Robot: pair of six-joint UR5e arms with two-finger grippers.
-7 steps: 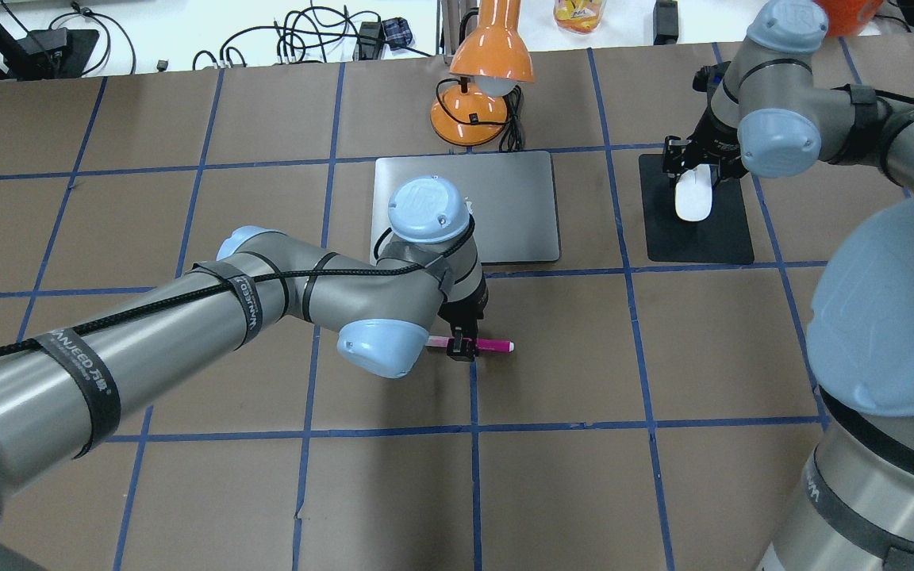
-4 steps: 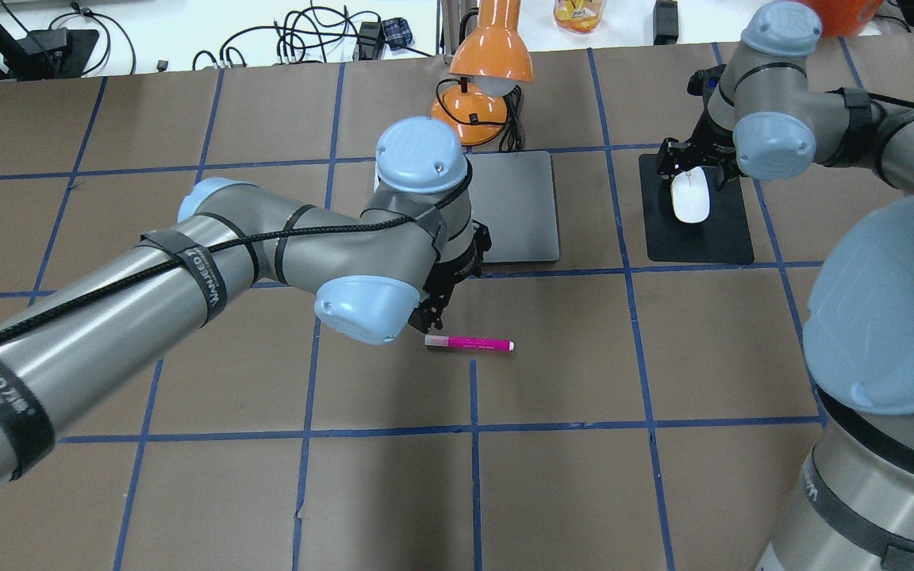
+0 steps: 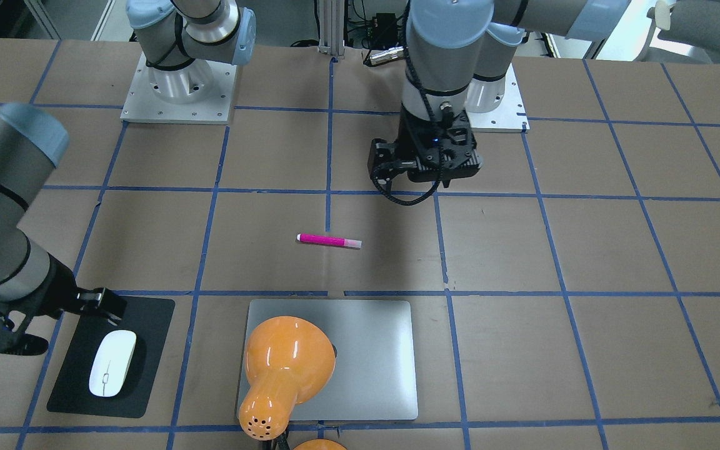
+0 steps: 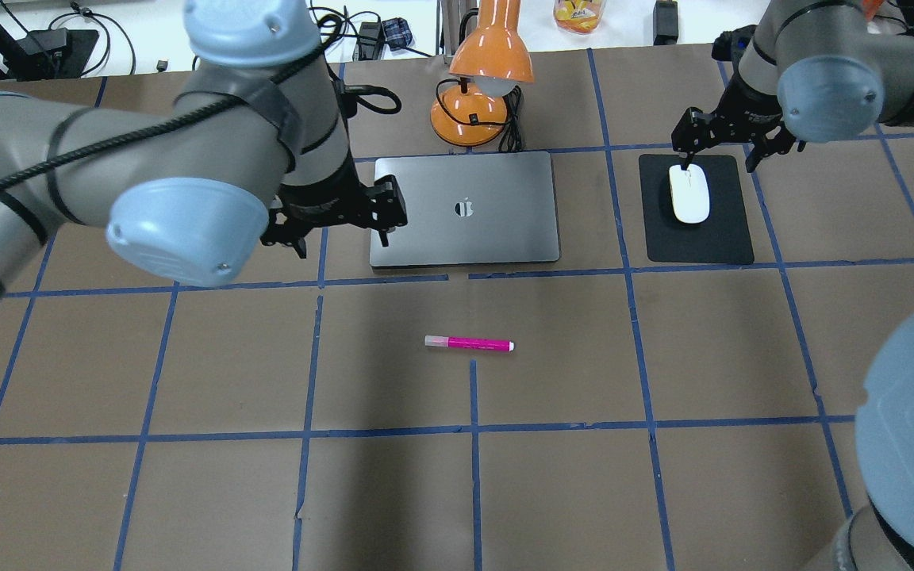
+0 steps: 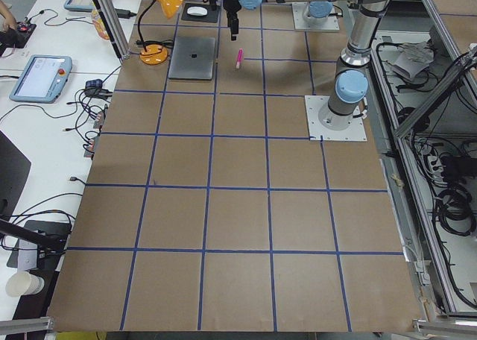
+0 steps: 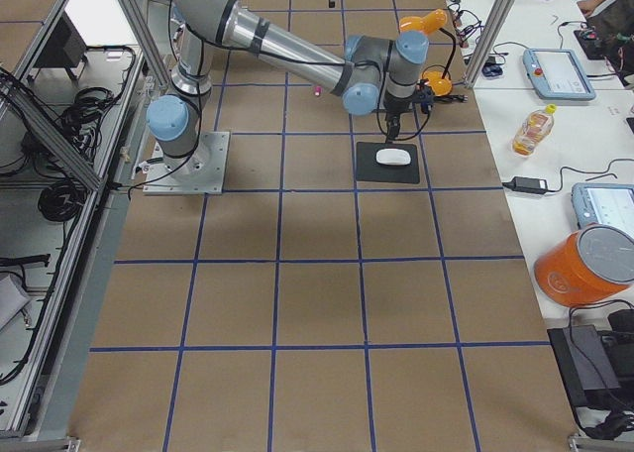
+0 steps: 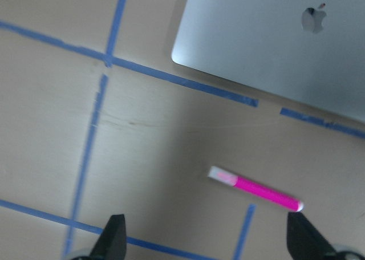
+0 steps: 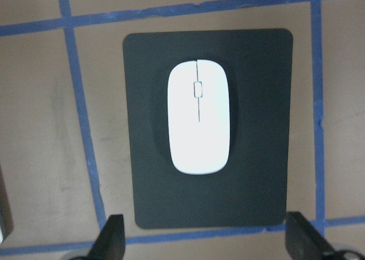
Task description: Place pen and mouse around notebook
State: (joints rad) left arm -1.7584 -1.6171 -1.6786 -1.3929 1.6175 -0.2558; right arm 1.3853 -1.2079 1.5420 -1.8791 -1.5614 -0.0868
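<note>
The pink pen [image 4: 469,343] [image 3: 329,240] [image 7: 255,189] lies flat on the brown table, in front of the silver-grey notebook [image 4: 465,238] [image 3: 372,356] [image 7: 256,37]. My left gripper [image 4: 341,238] [image 7: 208,240] hangs open and empty, high above the table by the notebook's left edge. Right of the notebook, the white mouse [image 4: 689,194] [image 3: 112,363] [image 8: 199,125] rests on a black mat [image 4: 723,238] [image 8: 256,157]. Above the mouse, my right gripper [image 4: 717,159] [image 8: 205,237] is open and holds nothing.
An orange desk lamp [image 4: 489,71] [image 3: 285,369] stands just behind the notebook, its shade leaning over it. Blue tape lines grid the table. Cables and a bottle lie along the far white edge. Brown table surface spreads around the pen.
My left gripper has let go of the pen, risen and swung back to the left of the notebook. The right gripper has lifted off the mouse. Pen and mouse stay put.
</note>
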